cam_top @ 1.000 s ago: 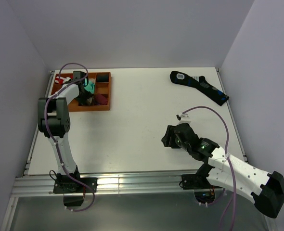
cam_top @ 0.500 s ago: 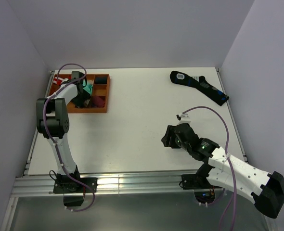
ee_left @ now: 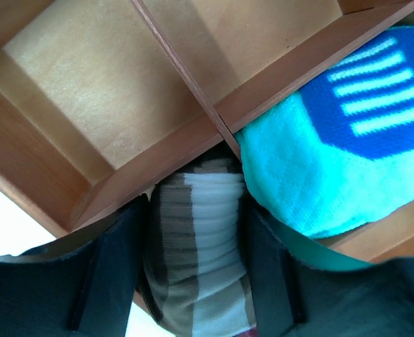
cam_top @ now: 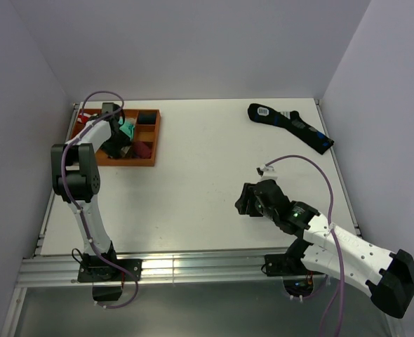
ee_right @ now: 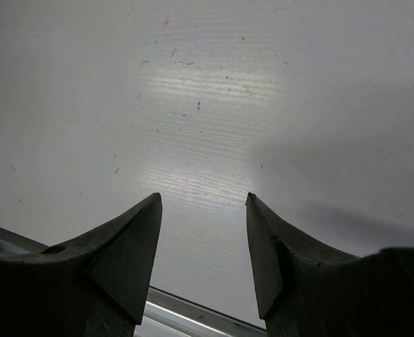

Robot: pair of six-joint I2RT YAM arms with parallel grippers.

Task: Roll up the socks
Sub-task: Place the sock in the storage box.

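Observation:
The socks (ee_left: 200, 253), a brown roll with cream-white stripes, sit at the edge of a compartment of the orange wooden tray (cam_top: 153, 140). In the left wrist view my left gripper (ee_left: 196, 207) stands open, one finger on each side of the roll and close against it. From above, the left gripper (cam_top: 117, 144) hangs over the tray's near compartments and hides the socks. My right gripper (ee_right: 203, 200) is open and empty, low over the bare white table (ee_right: 214, 105). In the top view the right gripper (cam_top: 243, 205) is right of centre.
A teal bundle with a blue patch (ee_left: 333, 161) lies right beside the socks, seen from above as the teal bundle (cam_top: 128, 130). A purple bundle (cam_top: 144, 149) is also in the tray. A black-navy sock (cam_top: 291, 126) lies at the back right. Walls close the table's sides.
The left wrist and the tray under it have shifted slightly to the left. The right arm has not moved.

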